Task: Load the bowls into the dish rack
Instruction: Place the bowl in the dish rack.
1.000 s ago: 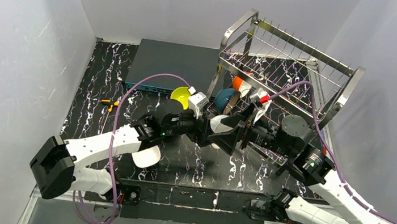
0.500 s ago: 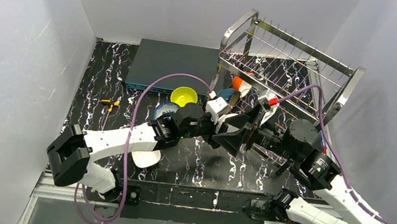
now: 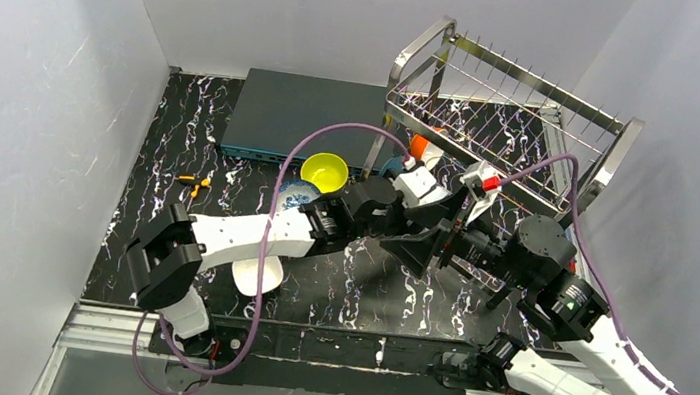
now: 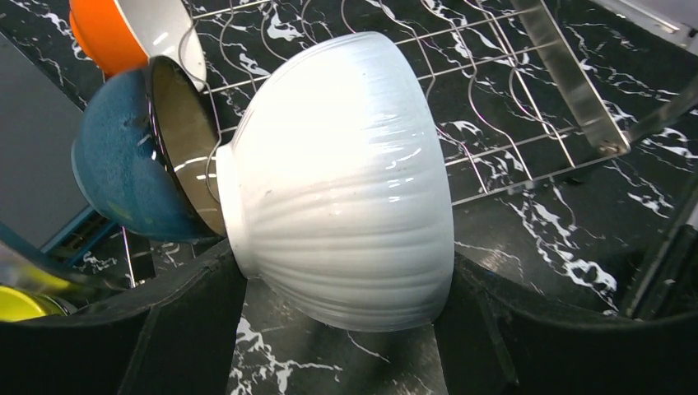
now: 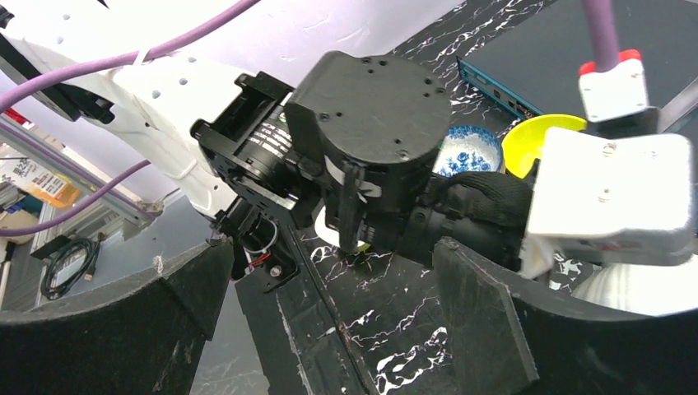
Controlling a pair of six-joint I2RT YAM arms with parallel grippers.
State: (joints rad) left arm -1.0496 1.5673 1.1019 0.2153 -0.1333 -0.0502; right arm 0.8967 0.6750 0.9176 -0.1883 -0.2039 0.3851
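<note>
My left gripper is shut on a white ribbed bowl, tipped on its side over the lower tier wires of the dish rack. Just left of it in the rack stand a dark blue, brown-lined bowl and an orange bowl. From above, the left gripper reaches into the front of the dish rack beside the orange bowl. My right gripper hangs open with nothing in it, facing the left arm's wrist; seen from above, the right gripper sits just in front of the left one.
On the table lie a yellow bowl, a blue-patterned bowl and a white bowl under the left arm. A flat grey-blue box sits at the back, and a small yellow tool at the left.
My left arm has stretched right and forward, carrying the white bowl into the rack's lower tier and uncovering the rest of the yellow bowl. The right arm has shifted slightly right.
</note>
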